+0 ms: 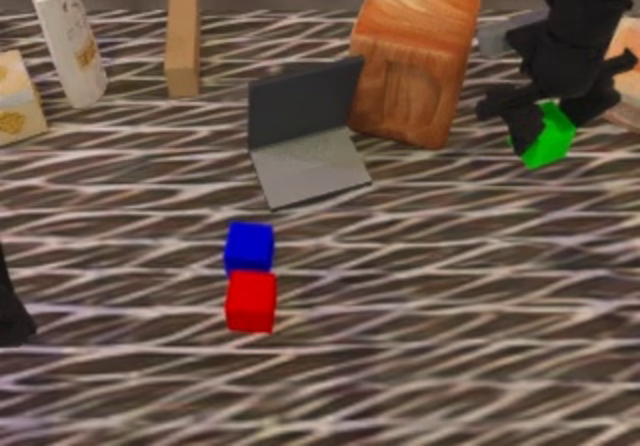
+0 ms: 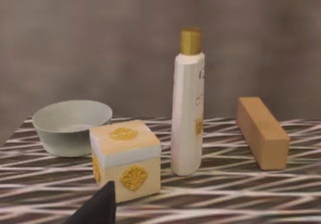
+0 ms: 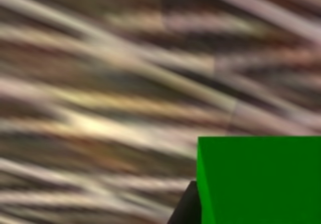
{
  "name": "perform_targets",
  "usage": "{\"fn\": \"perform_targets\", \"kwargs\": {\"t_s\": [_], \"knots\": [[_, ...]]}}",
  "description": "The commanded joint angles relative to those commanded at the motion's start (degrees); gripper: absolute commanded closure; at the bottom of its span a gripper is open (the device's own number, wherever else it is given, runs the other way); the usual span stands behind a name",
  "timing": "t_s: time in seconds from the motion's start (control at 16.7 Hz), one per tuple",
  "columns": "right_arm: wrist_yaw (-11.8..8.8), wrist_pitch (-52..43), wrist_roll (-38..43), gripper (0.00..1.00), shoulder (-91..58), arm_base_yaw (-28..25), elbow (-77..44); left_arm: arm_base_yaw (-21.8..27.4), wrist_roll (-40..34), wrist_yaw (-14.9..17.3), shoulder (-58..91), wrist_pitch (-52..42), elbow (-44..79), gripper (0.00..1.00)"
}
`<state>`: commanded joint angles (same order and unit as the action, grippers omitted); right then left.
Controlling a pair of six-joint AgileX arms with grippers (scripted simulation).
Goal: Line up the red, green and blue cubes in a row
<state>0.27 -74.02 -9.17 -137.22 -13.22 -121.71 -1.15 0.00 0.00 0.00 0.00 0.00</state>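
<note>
Near the table's far right edge, right gripper (image 1: 540,116) clasps the green cube (image 1: 547,136); blue cube (image 1: 249,247) and red cube (image 1: 251,301) touch well leftward.

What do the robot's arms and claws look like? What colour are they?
They're black, with some white. The right arm is chunky and blocky, ending in the right gripper with dark, flat fingers. Of the left arm only a black edge shows, and one pointed black fingertip in the left wrist view. No cables or markings show.

The red cube (image 1: 250,302), blue cube (image 1: 248,246) and green cube (image 1: 548,134) look matt and smooth; beside the laptop (image 1: 305,131), the wooden block (image 1: 415,56) shows polished grain.
</note>
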Motion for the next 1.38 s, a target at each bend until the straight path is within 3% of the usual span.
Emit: {"fn": "perform_targets", "kwargs": {"t_s": [0.36,0.6,1.02,1.2,1.38], "knots": [[0.03,0.16,4.06,1.00,0.28,-2.32,0.54,0.00,0.00,0.00,0.00,0.00,0.00,0.00],[0.10,0.33,16.65,1.00,2.03,-9.43,2.62,0.00,0.00,0.00,0.00,0.00,0.00,0.00],[0.05,0.83,45.79,1.00,6.37,-25.05,8.35,0.00,0.00,0.00,0.00,0.00,0.00,0.00],[0.14,1.43,52.42,1.00,8.23,-29.42,10.03,0.00,0.00,0.00,0.00,0.00,0.00,0.00],[0.18,1.63,53.82,1.00,8.76,-30.46,10.46,0.00,0.00,0.00,0.00,0.00,0.00,0.00]]}}
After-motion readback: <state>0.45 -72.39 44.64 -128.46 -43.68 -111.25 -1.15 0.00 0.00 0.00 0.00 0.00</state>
